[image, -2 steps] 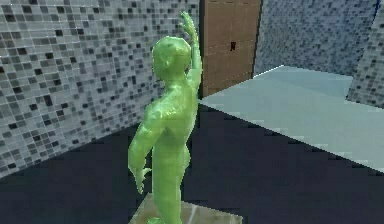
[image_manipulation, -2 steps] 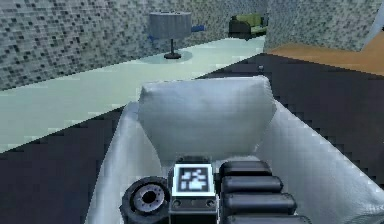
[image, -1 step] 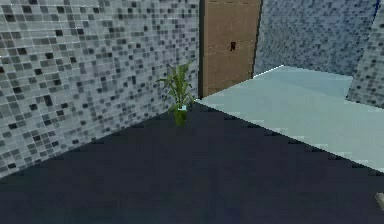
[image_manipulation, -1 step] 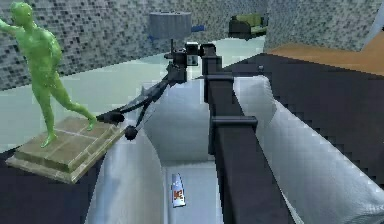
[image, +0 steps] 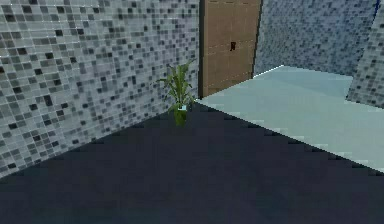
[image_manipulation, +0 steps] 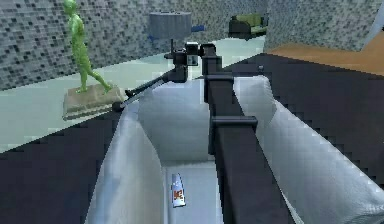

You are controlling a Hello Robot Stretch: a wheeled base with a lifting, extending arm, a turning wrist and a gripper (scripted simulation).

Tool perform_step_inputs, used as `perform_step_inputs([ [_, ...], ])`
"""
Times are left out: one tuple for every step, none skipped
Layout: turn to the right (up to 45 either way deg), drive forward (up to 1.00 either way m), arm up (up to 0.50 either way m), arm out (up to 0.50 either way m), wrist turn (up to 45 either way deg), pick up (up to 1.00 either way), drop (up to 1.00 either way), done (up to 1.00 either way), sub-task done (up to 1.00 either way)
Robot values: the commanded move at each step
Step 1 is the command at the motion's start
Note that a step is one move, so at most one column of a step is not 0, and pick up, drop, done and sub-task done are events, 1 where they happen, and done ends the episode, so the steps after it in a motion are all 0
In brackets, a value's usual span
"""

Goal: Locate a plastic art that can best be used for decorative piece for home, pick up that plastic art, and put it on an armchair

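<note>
In the arm side view the arm [image_manipulation: 235, 150] reached out over a pale armchair [image_manipulation: 145, 150]. Its fingers [image_manipulation: 145, 90] ended near the base of a green figure [image_manipulation: 78, 45], which stood upright on pale floor at the far left. I could not tell whether they gripped anything. A small flat object [image_manipulation: 178, 190] lay on the seat. Ahead, mosaic walls [image: 80, 70] met a dark floor [image: 150, 170] - a potted plant [image: 180, 95] and a wooden door [image: 230, 45] stood beyond.

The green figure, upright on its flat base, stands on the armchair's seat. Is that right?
Not quite. In the arm side view the green figure, upright on its flat base, stands on the pale floor beyond the armchair, not on its seat.
</note>
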Motion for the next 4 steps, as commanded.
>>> perform_step_inputs([
  [0.0,0.00,0.00,0.00,45.0,0.00,0.00,0.00,0.00],
  [0.0,0.00,0.00,0.00,45.0,0.00,0.00,0.00,0.00],
  [0.0,0.00,0.00,0.00,39.0,0.00,0.00,0.00,0.00],
  [0.0,0.00,-0.26,0.00,0.0,0.00,0.00,0.00,0.00],
])
